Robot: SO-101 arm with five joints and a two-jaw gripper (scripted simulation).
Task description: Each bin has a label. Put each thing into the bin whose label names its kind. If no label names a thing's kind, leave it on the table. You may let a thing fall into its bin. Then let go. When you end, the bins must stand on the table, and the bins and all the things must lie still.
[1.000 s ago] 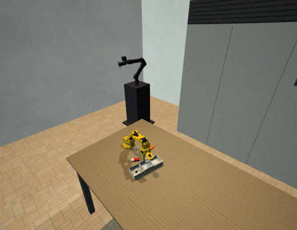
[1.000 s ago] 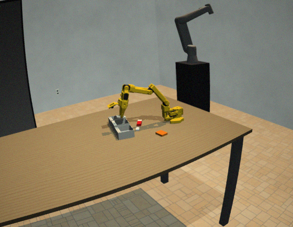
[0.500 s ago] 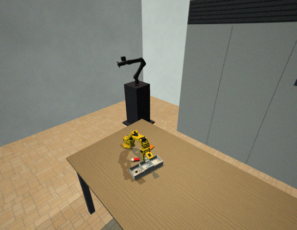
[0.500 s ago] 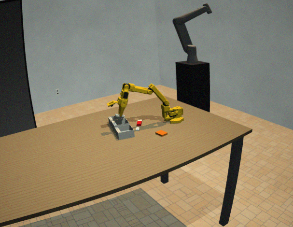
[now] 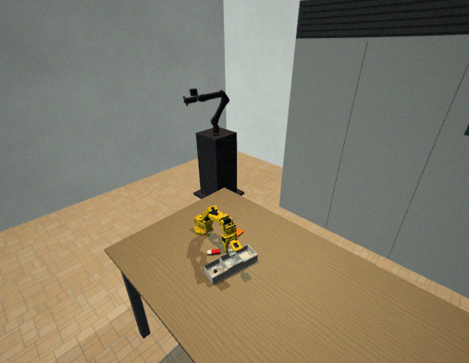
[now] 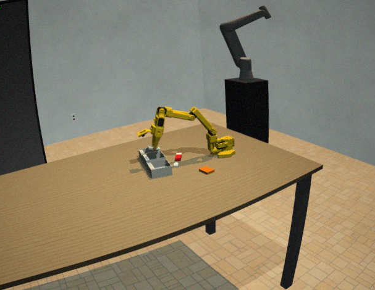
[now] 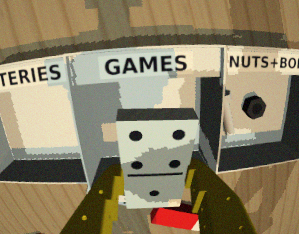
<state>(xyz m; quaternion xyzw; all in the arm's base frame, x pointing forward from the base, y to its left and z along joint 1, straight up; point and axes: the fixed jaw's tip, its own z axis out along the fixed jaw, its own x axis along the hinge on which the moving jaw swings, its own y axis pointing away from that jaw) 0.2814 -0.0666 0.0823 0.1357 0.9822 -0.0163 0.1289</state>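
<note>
In the wrist view my gripper (image 7: 156, 195) is shut on a white domino (image 7: 156, 155) with black pips. It holds the domino over the near edge of the middle bin, labelled GAMES (image 7: 147, 64). The bin to the left reads BATTERIES (image 7: 27, 76). The bin to the right reads NUTS+BOLTS (image 7: 265, 63) and holds a black nut (image 7: 253, 105). In the exterior view the yellow arm (image 6: 157, 128) reaches down over the grey bin row (image 6: 154, 162).
In the exterior view a red block (image 6: 178, 156), a small white thing (image 6: 175, 164) and a flat orange piece (image 6: 206, 169) lie on the table right of the bins. The arm's base (image 6: 223, 146) stands further right. A dark arm on a black pedestal (image 6: 246, 106) stands behind the table.
</note>
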